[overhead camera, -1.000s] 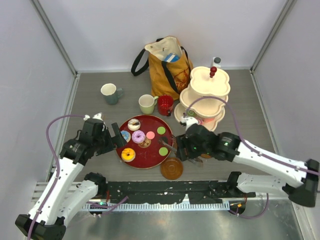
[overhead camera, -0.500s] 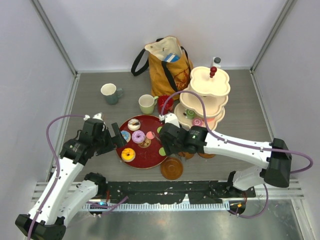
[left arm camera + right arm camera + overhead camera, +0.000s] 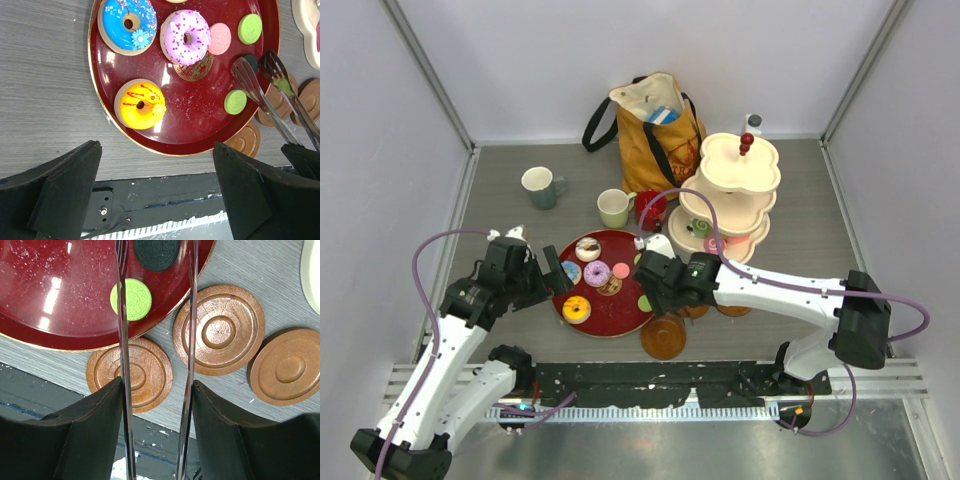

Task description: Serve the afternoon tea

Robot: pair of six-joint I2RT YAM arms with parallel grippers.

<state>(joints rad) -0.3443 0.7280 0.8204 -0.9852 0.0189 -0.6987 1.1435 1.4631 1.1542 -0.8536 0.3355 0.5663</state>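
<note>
The red tray holds toy donuts: blue, purple and yellow. Beside them lie a pink macaron, two green macarons and a dark one. My right gripper is shut on metal tongs. The tong tips reach over the tray's right edge, either side of the dark macaron. My left gripper hangs open at the tray's left side, holding nothing. Three brown saucers lie beside the tray.
The cream three-tier stand at the right carries a few sweets on its bottom tier. Grey-green mug, pale green mug and red mug stand behind the tray. The yellow tote bag sits at the back.
My right arm has swung left from beside the stand to the tray's right edge, carrying the tongs, whose arms have closed slightly. The left arm has not moved.
</note>
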